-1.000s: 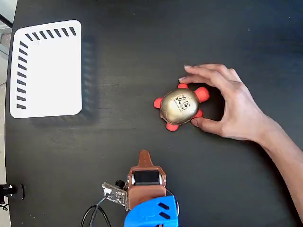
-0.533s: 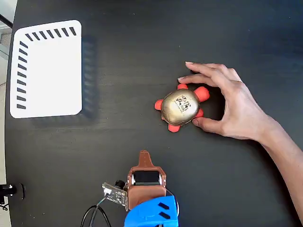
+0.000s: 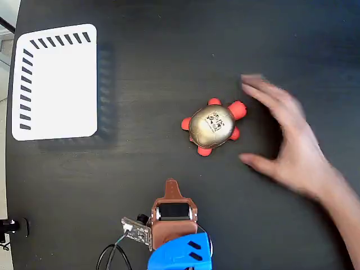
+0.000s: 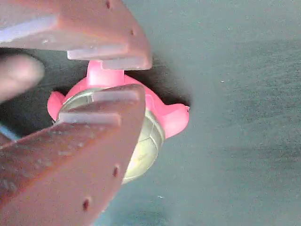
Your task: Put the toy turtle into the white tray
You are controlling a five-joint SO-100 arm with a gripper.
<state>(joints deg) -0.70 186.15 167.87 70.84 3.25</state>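
The toy turtle (image 3: 212, 126), with a gold shell and red head and legs, lies on the black table right of centre. In the wrist view the turtle (image 4: 165, 117) shows beyond the brown fingers (image 4: 94, 141). The white tray (image 3: 56, 84) sits at the far left and has nothing in it. My gripper (image 3: 171, 184) rests at the bottom centre, well below the turtle and apart from it. Its jaws are nearly together at the tips, and the gripper (image 4: 124, 77) holds nothing.
A person's hand (image 3: 292, 140), blurred with motion, hovers just right of the turtle without touching it; a blurred fingertip (image 4: 19, 75) shows at the left in the wrist view. The arm's blue body (image 3: 183, 253) and its cable sit at the bottom edge.
The person's hand has let go of the turtle and pulled away to the right. The turtle stays almost where it was set. The arm has not moved.
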